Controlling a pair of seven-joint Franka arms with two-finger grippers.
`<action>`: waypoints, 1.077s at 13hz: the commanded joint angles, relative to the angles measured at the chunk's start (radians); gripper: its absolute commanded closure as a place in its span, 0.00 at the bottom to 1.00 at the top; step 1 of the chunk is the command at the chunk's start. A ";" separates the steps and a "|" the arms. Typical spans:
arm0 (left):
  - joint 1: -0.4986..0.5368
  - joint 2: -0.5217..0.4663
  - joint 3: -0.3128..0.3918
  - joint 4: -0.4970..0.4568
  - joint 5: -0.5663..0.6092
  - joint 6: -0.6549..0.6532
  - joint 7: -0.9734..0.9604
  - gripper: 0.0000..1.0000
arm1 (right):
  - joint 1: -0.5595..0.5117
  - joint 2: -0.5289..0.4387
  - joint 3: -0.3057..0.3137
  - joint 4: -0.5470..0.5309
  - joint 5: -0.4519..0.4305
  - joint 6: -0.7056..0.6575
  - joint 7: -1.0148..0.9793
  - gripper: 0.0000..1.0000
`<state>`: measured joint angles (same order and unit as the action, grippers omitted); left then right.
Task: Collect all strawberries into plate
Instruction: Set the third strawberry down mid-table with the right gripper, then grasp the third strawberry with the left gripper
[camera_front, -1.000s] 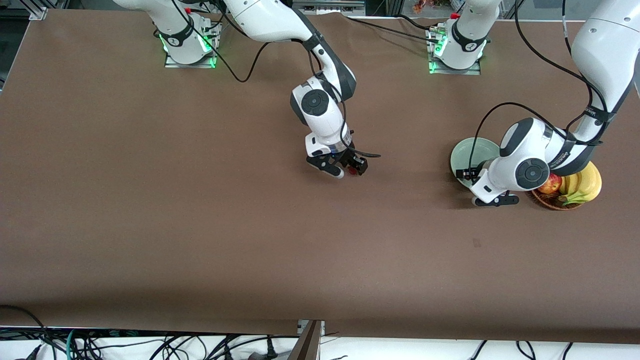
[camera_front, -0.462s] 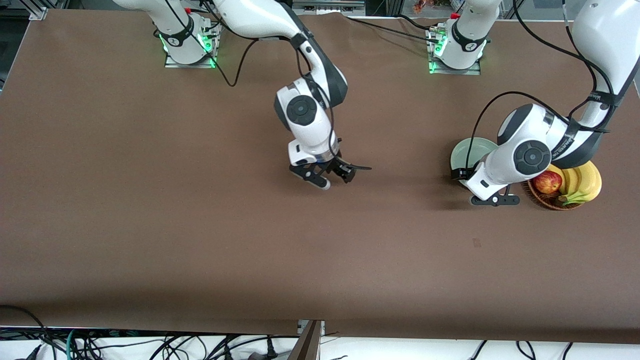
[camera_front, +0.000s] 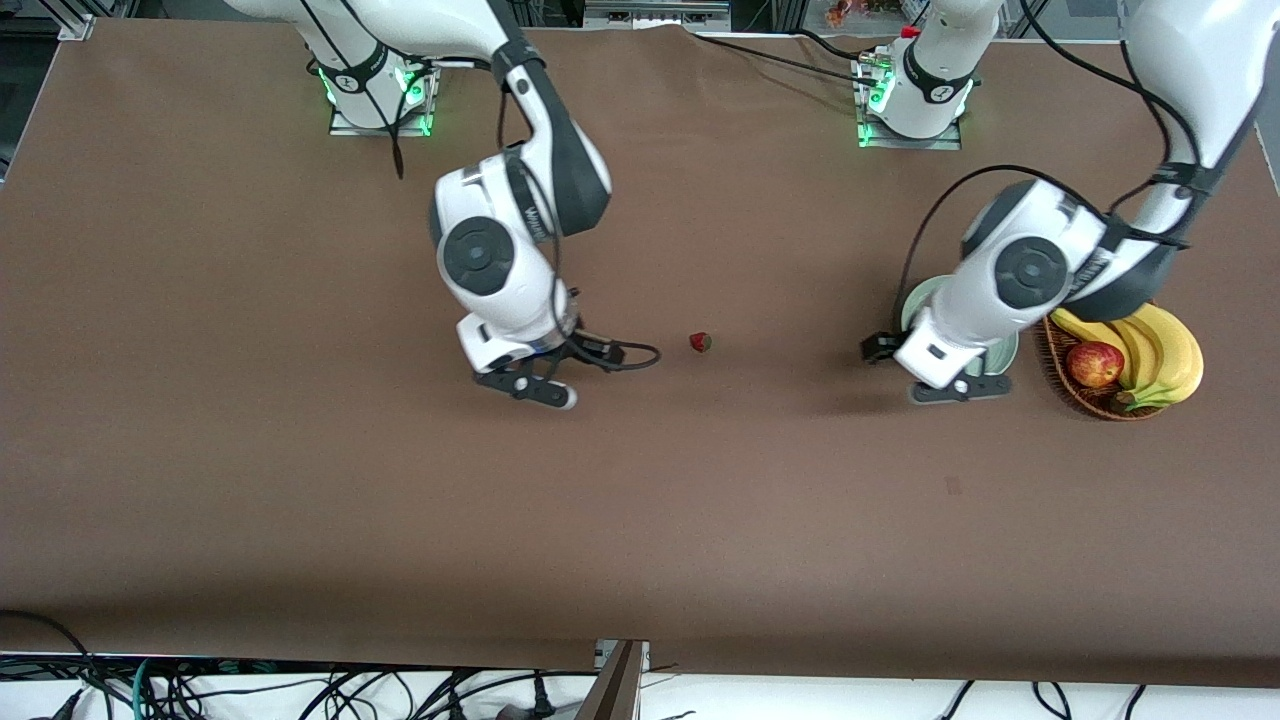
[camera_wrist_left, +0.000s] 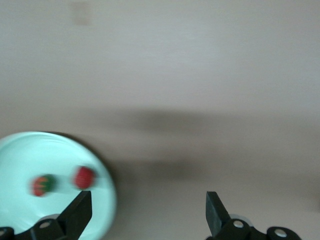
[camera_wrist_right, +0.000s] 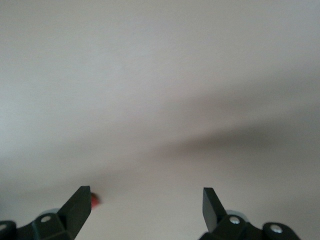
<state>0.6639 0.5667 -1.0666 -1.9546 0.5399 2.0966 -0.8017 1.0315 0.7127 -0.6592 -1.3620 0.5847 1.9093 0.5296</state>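
Tiny red strawberry (camera_front: 701, 342) on matte brown table (camera_front: 300, 480)

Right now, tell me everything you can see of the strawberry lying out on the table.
The strawberry is a tiny red berry with a dark cap end, lying alone on the bare brown table. It sits between the two arms, apart from the plate, which is toward the left arm's end. Nothing touches it: the right hand is open beside it, the left hand open by the plate. In the right wrist view it shows only as a red speck.
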 joint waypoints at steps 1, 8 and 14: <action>-0.233 0.045 0.034 0.051 0.018 0.048 -0.222 0.00 | 0.004 -0.015 -0.088 -0.015 0.012 -0.108 -0.194 0.02; -0.788 0.159 0.402 0.237 0.003 0.112 -0.390 0.00 | 0.007 -0.154 -0.183 -0.062 -0.026 -0.282 -0.289 0.02; -0.797 0.237 0.455 0.250 0.020 0.215 -0.383 0.00 | 0.015 -0.243 -0.181 -0.060 -0.215 -0.320 -0.306 0.01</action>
<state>-0.1267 0.7779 -0.6190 -1.7317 0.5408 2.3048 -1.1921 1.0253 0.5081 -0.8446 -1.3885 0.4300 1.5921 0.2453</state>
